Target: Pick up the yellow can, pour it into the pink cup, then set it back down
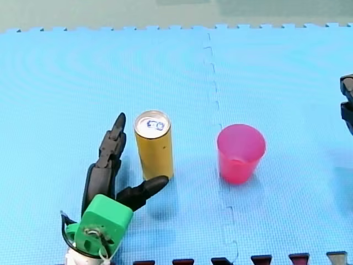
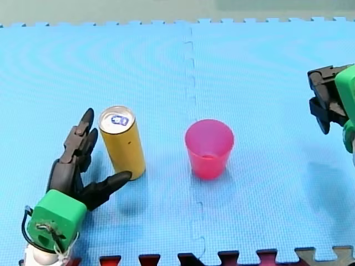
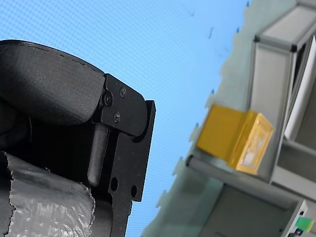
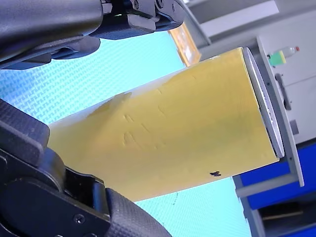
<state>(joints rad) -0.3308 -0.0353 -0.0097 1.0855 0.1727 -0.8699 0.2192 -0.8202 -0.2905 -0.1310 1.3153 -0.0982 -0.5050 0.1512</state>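
Open, empty left robot hand (image 2: 77,166) flanks the upright yellow can (image 2: 123,143), poised to grip. Right robot hand (image 2: 327,100), state unclear, is at the mat's (image 2: 266,221) right edge.

Head pair downward, sharing mat (image 1: 276,83); wrist pair close-up.

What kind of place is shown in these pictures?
Probably a robot test lab: a blue interlocking foam mat, a metal frame beyond it, and a yellow can and pink cup set out as props.

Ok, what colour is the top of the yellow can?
Silvery white lid with a blue marking on it; it shows best in the first head view.
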